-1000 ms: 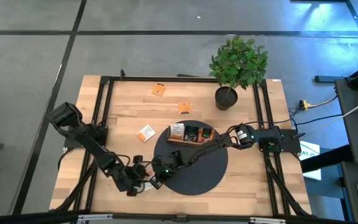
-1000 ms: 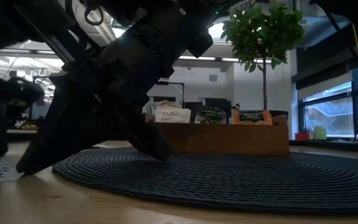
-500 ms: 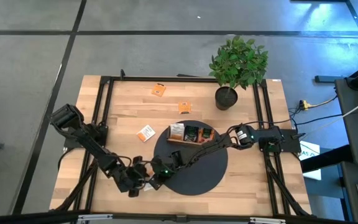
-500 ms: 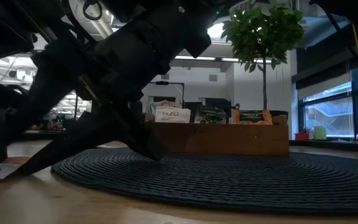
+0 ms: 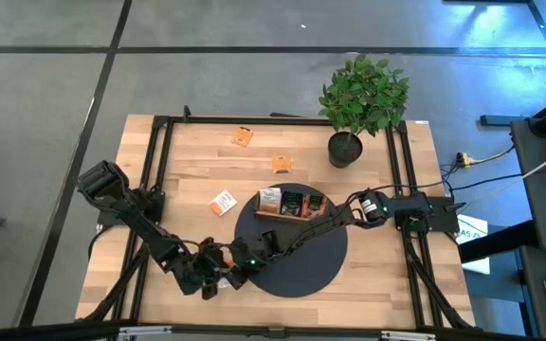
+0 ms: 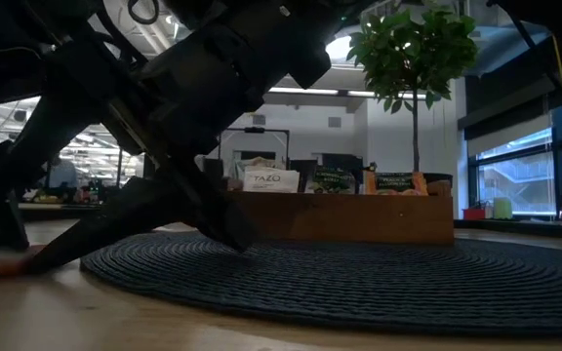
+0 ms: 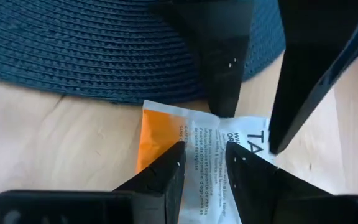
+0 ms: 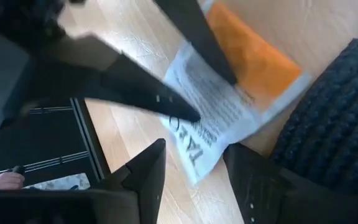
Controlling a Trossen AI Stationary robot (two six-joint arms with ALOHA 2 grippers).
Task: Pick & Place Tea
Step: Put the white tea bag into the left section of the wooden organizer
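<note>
Wooden table (image 5: 387, 275) on a grey floor, with a potted plant (image 5: 360, 99) at its far right corner and a round dark mat (image 5: 311, 260) near the front edge. At the mat's far side you had the tray (image 5: 292, 204), with sachets standing in it. Three more sachets lay on the bare wood toward the far edge: one (image 5: 243, 136) nearest that edge, one (image 5: 281, 164) just beyond the mat, and one (image 5: 222, 202) left of the tray.

Both of your grippers met at the mat's front left rim. There a white-and-orange sachet (image 7: 204, 149) lay flat on the wood, touching the mat's edge. The left gripper (image 7: 204, 163) stood over it with its jaws a narrow gap apart and the fingertips (image 7: 166, 171) against the sachet's printed face; whether they were pinching it, you could not tell. The right gripper (image 8: 194, 163) reached across the mat from the right side, with its jaws apart, at the same sachet's white end. Its fingers (image 8: 148, 171) were parted and held nothing.
</note>
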